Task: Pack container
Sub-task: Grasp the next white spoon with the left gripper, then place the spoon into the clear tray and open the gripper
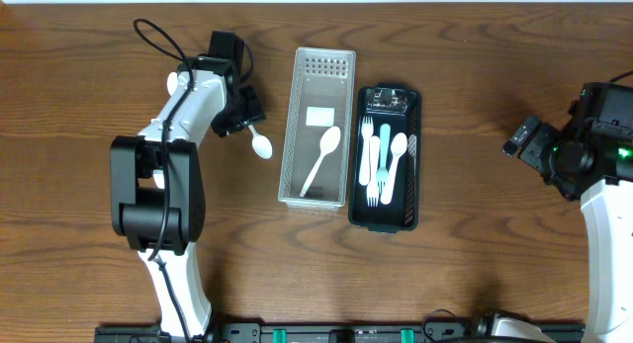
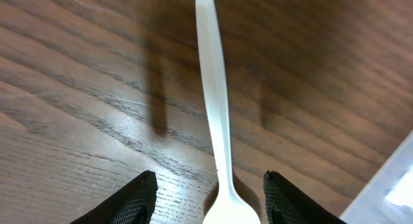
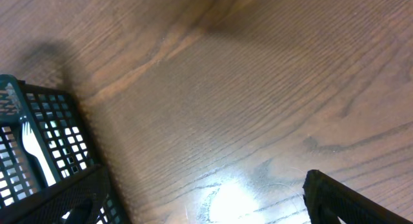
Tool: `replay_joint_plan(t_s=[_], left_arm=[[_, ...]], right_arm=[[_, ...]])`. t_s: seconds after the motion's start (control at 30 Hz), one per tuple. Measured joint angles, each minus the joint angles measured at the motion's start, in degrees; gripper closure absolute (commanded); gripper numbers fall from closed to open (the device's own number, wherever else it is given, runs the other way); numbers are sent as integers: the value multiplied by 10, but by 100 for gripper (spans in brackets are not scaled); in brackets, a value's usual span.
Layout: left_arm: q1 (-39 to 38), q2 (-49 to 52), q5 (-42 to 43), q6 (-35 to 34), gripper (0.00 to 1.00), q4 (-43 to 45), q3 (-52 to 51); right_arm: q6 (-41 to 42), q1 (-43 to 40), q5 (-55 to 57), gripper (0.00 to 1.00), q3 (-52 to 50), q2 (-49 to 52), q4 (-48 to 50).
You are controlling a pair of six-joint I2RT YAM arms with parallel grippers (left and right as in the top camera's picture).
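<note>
Now: left gripper spread around a loose spoon

On the wooden table [image 1: 475, 244], the left gripper [image 1: 247, 114] is down at a white plastic spoon [image 1: 260, 143]. Wrist view: fingers [image 2: 139, 199] spread either side of the spoon, not touching it. Just right is a clear perforated bin [image 1: 336, 61] with a second white spoon [image 1: 321, 160] inside. Touching it is a black mesh basket [image 1: 358, 165] with white and teal cutlery [image 1: 385, 160]. Well apart at the far right is the right gripper [image 1: 522, 140]; it's spread wide.

White spoon [image 1: 261, 145], clear perforated tray [image 1: 324, 61], black mesh basket [image 1: 384, 216], brown wood-grain table [image 1: 475, 234]
</note>
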Motion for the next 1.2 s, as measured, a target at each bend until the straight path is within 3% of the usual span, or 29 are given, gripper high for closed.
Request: replay_joint_plan(t_s=[0.27,0.37,0.7,1.03,1.2], left_arm=[[-1,27,-2,-4,44,-6,1],[-1,27,-2,-7,59,-9,1],[-1,27,-22,-11,94,-59,1],[-1,18,-39,64,94,-117,4],[-4,-74,-43,98,94,-163,25]], right_arm=[[0,0,0,1,0,0,-4],[0,0,0,1,0,0,-4],[0,0,0,1,0,0,-8],[0,0,0,1,0,0,-10],[0,0,0,1,0,0,-10]])
